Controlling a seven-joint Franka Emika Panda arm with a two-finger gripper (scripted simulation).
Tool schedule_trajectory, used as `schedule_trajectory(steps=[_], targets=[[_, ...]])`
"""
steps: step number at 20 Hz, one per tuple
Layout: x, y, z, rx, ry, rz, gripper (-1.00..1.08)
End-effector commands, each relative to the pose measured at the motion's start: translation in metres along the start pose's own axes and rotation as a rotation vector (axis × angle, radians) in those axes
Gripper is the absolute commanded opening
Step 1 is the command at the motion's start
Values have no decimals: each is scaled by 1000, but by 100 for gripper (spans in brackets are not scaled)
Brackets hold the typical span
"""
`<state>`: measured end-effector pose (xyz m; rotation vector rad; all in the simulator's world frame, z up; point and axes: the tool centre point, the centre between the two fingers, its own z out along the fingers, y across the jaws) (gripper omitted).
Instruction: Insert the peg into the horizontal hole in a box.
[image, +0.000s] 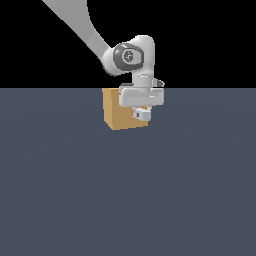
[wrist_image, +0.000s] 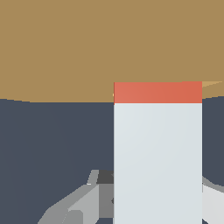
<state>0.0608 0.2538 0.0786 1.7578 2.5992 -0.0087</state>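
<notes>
Claw (image: 141, 114) pinches the peg (wrist_image: 157, 153) by its white half. Ahead of it, the red end meets the box (image: 112, 107).

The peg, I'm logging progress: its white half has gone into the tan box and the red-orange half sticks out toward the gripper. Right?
Not quite. In the wrist view the peg has its red-orange end at the box, and the white half runs back toward the gripper. The rest stands.

White arm (image: 75, 22), grey joint cap (image: 129, 56)
</notes>
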Motion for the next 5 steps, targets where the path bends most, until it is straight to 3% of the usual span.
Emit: schedule_trajectory(steps=[1, 5], targets=[[12, 2, -2, -5, 5, -7, -100], [8, 3, -2, -5, 5, -7, -100]])
